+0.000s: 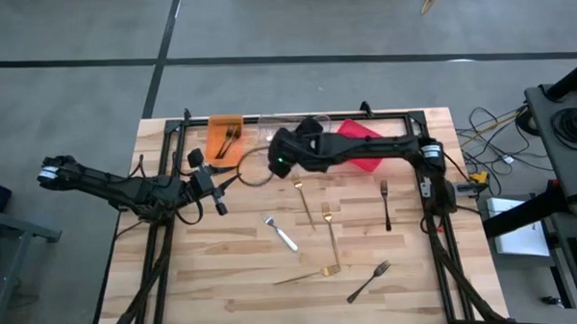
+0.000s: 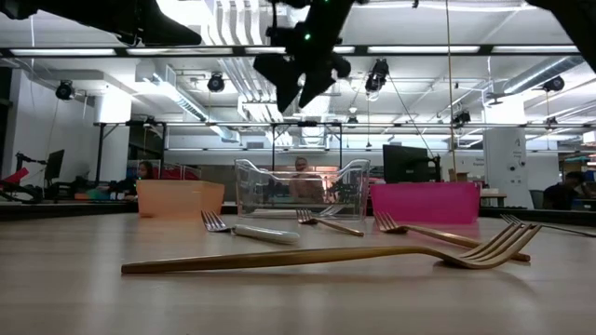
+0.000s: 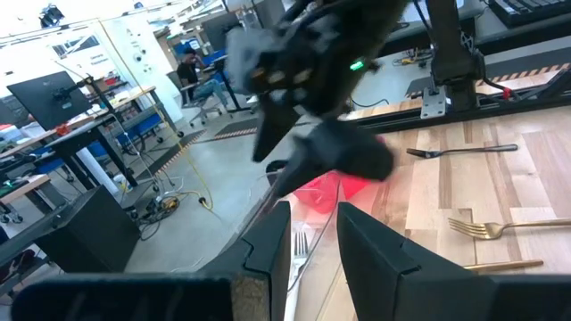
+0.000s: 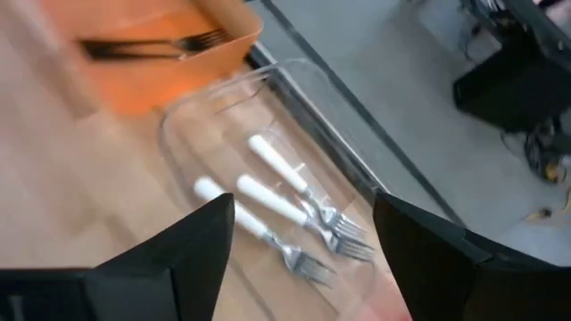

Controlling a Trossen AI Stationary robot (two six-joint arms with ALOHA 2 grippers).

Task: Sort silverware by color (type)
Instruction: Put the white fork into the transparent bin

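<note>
The right wrist view alone shows three white-handled forks (image 4: 294, 209) in the clear bin (image 4: 183, 116) under the empty, spread right gripper (image 4: 299, 254), hidden from the high view.

In the high view the upper middle of the table (image 1: 225, 280) is crowded: the right gripper (image 1: 286, 154) hangs there with wide jaws over the clear bin (image 4: 268, 178), between the orange bin (image 1: 224, 135) and red bin (image 1: 363, 140). Scattered forks (image 1: 330, 239) clutter the centre, while the lower left stays free for passage
</note>
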